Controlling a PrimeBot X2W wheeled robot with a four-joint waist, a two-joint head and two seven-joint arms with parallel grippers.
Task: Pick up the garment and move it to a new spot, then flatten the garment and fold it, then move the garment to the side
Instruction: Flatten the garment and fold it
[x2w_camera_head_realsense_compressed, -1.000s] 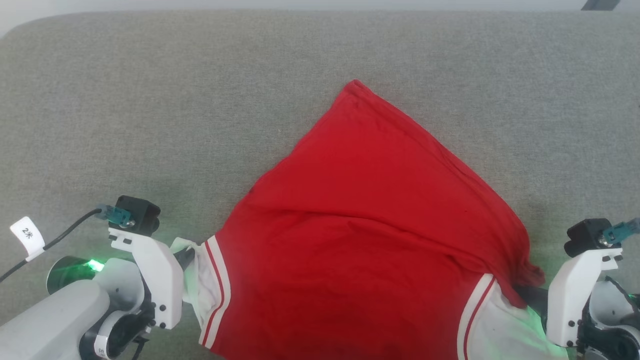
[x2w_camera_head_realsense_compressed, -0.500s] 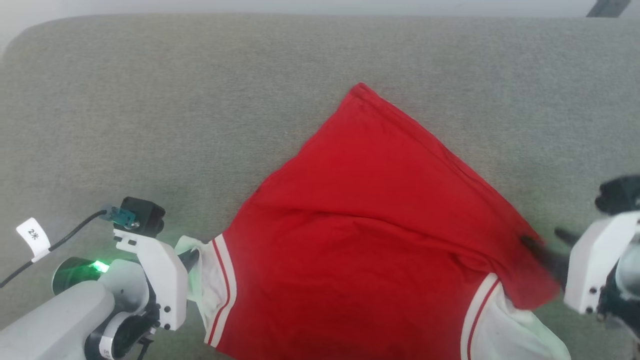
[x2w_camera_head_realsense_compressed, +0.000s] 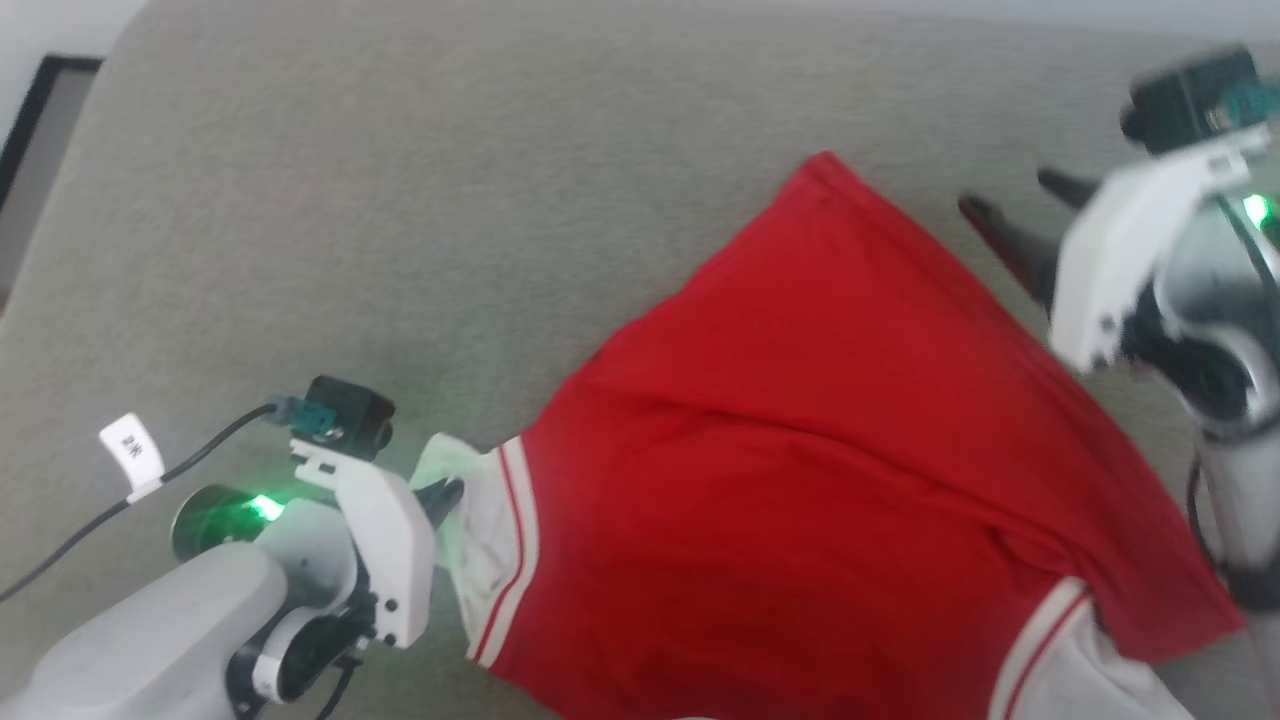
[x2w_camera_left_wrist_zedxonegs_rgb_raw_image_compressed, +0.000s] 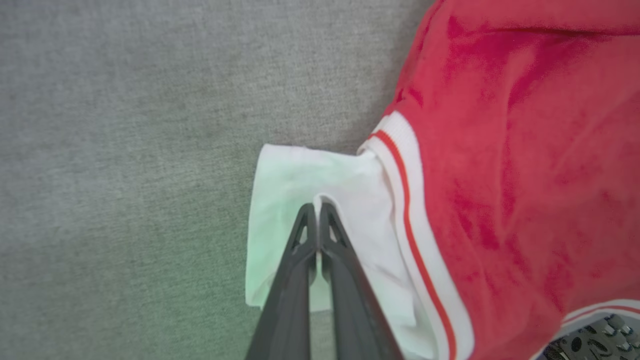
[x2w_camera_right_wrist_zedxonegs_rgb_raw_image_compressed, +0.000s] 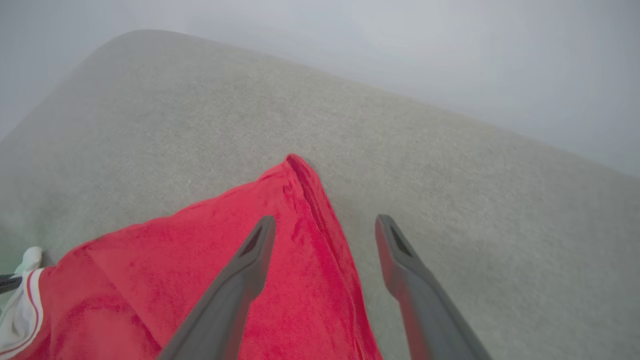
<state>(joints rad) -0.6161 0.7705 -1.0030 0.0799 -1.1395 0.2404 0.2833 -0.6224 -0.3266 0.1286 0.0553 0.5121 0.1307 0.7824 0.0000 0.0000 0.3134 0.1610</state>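
Left of garment (x2w_camera_head_realsense_compressed: 830, 450): broad grey cushion (x2w_camera_head_realsense_compressed: 400, 200) up to rim.

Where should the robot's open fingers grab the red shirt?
The far pointed corner of the garment, I'd guess, coming from the side where the right gripper hovers. It lies flat, with bare cushion beside it, so one finger could slide under the edge. The left gripper pinches the white sleeve.

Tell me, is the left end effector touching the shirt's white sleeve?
Touching. The left wrist view shows the left end effector pinched shut on a fold of the white sleeve, its two dark fingers closed together on the cloth.
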